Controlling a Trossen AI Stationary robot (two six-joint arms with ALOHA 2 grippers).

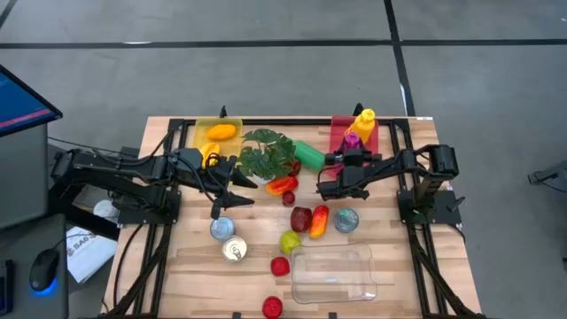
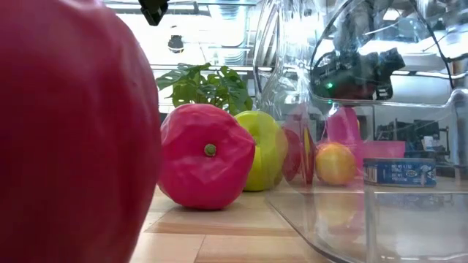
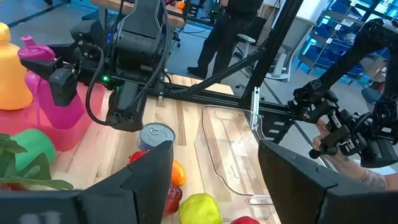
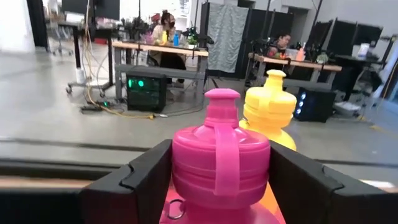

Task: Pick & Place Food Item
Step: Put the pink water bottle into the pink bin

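Right jaws (image 4: 217, 180) flanking pink bottle (image 4: 217, 162) – gripped

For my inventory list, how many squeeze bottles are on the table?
2. The pink bottle and the yellow bottle stand together in the pink bin, at the table's far right side. None seems hidden.

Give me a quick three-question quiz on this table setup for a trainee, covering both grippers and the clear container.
1. True or false: the left gripper is carrying a can.
2. What does the right gripper straddle? A) the yellow bottle B) the pink bottle C) a can
3. How many food items lie inside the clear container?

Key:
1. False. It is open and empty.
2. B.
3. Zero.
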